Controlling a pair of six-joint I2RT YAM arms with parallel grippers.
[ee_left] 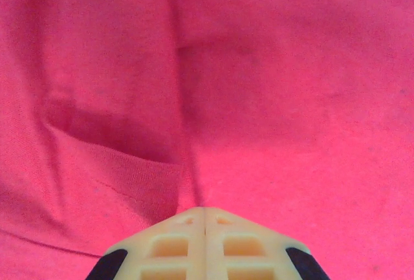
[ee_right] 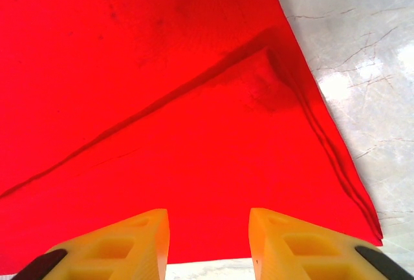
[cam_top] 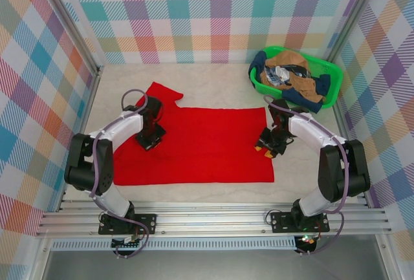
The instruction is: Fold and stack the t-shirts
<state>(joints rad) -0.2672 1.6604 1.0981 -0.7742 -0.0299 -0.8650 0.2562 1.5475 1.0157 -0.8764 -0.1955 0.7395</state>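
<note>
The left gripper (ee_left: 204, 213) is clenched, its two pale fingers pressed flat together. A thin ridge of the red t-shirt (ee_left: 291, 99) runs straight up into the tips, so it looks nipped onto the cloth. From above, that gripper (cam_top: 150, 140) sits on the shirt's left part, just below the sleeve that sticks out toward the back wall.

The right gripper (ee_right: 206, 218) is released, its yellow fingers (ee_right: 129, 244) standing apart over the shirt's edge with nothing between them. A diagonal crease crosses the cloth (ee_right: 162, 99) ahead of it. From above, it (cam_top: 268, 147) hangs at the shirt's right edge.

The red t-shirt (cam_top: 207, 144) lies spread across the middle of the pale table (cam_top: 213, 86). Well apart, in the far right corner, the green basket (cam_top: 331, 73) holds a tan-brown shirt (cam_top: 294, 60), a white-patterned shirt (cam_top: 278, 76) and a navy shirt (cam_top: 305, 96), all crumpled together.
</note>
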